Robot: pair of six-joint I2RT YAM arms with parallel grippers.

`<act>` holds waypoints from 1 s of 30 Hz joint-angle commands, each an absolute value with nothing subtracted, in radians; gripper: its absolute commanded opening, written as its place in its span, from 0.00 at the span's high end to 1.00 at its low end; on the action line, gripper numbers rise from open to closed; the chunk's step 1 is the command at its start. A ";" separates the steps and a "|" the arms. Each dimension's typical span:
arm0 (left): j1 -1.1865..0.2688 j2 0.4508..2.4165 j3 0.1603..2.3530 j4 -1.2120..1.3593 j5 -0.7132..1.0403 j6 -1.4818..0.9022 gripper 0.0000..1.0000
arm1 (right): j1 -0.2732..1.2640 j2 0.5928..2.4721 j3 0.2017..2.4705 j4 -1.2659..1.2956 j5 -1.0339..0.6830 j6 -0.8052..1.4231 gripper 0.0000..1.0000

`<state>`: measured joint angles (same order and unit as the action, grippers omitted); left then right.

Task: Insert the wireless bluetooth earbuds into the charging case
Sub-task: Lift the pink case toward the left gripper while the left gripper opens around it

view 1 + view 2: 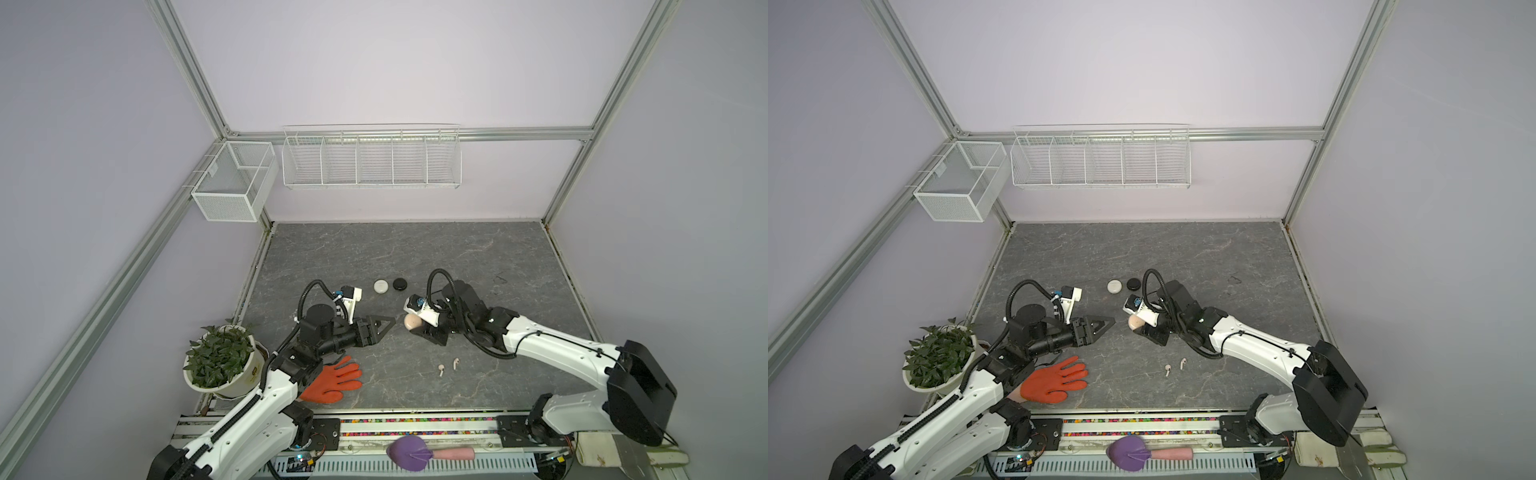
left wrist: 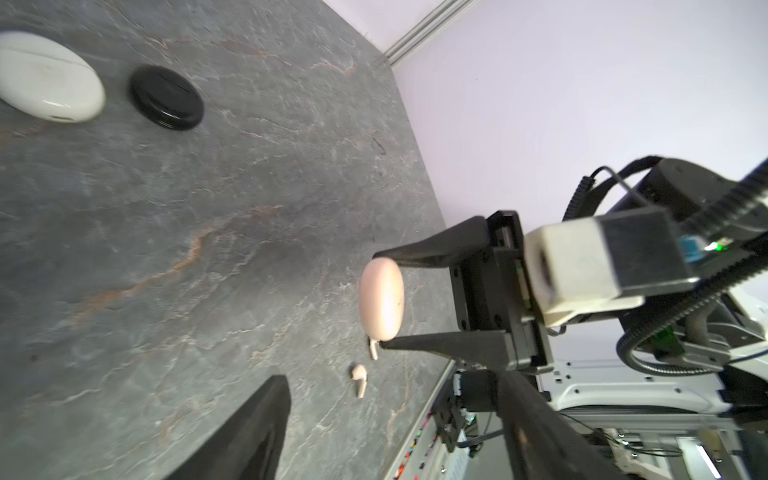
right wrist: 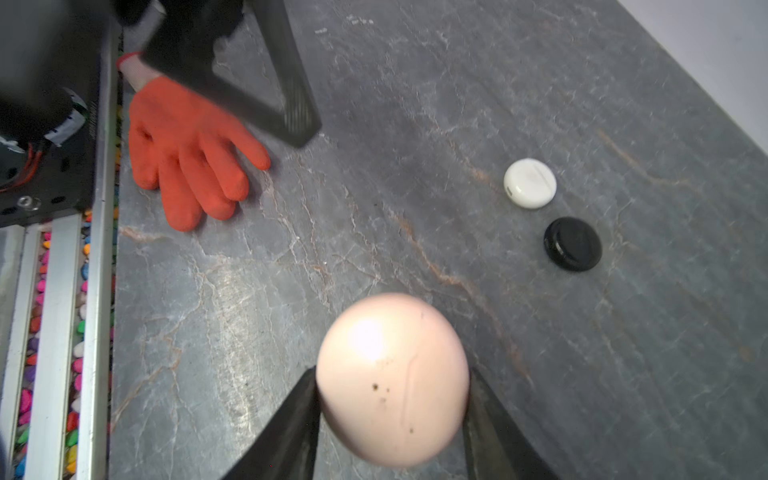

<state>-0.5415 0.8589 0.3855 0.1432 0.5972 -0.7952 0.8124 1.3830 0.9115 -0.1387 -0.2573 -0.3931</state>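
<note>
My right gripper point(image 1: 413, 324) is shut on a pale pink round charging case point(image 3: 392, 374), held above the table with its lid closed; a finger presses each side. Facing it from the left, my left gripper point(image 1: 388, 322) stands open with nothing between its fingers, a short gap short of the case point(image 1: 412, 321). Two pale pink earbuds point(image 1: 441, 369) point(image 1: 456, 363) lie loose on the table, nearer the front edge than the held case. In the left wrist view one earbud point(image 2: 359, 380) lies in plain sight and the second earbud point(image 2: 373, 348) peeks out from behind a right finger.
A white round case point(image 1: 380, 286) and a black round case point(image 1: 400, 284) sit shut behind the grippers. An orange glove point(image 1: 338, 380) lies front left beside a potted plant point(image 1: 220, 359). A purple scoop point(image 1: 409, 453) rests on the front rail. Wire baskets point(image 1: 370, 160) hang on the back wall.
</note>
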 commanded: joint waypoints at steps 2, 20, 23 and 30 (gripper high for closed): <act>-0.536 0.911 0.371 0.309 0.686 -0.852 0.23 | 0.803 1.424 1.050 -0.206 -0.386 -0.577 0.74; -0.520 0.898 0.417 0.384 0.619 -0.752 0.36 | 0.798 1.548 1.229 -0.304 -0.377 -0.714 0.80; -0.520 0.938 0.414 0.434 0.635 -0.770 0.40 | 0.798 1.553 1.236 -0.299 -0.380 -0.718 0.80; -0.520 0.963 0.411 0.460 0.628 -0.778 0.61 | 0.798 1.553 1.236 -0.291 -0.395 -0.719 0.80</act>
